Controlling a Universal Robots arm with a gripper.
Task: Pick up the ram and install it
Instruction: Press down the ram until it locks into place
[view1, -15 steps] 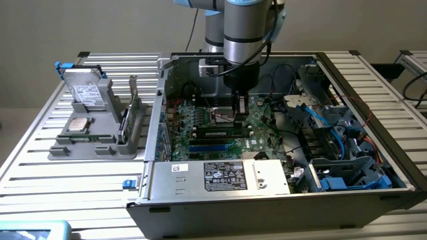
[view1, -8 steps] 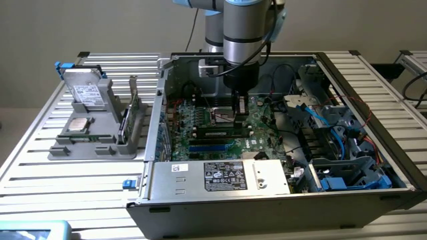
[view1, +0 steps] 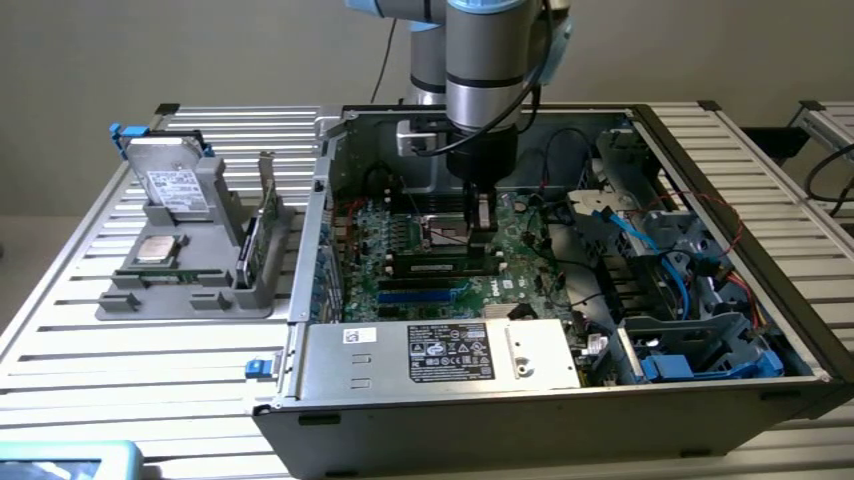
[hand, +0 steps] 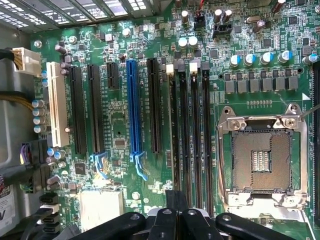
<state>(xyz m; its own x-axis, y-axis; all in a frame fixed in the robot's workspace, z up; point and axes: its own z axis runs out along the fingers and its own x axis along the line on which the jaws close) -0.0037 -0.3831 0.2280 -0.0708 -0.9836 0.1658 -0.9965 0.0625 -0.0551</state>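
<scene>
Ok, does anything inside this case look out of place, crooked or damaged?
Nothing looks damaged or askew. Only the processor socket on the motherboard stands bare, no chip in it. The memory slots run straight and parallel; the gripper hangs above the board.

exterior: high, oblique, far | wrist: close, straight down | shared: motherboard

My arm is a thick silver-grey tube with a light blue joint cap and a black wrist section. My gripper shows glossy black linkages with small round pins.
</scene>
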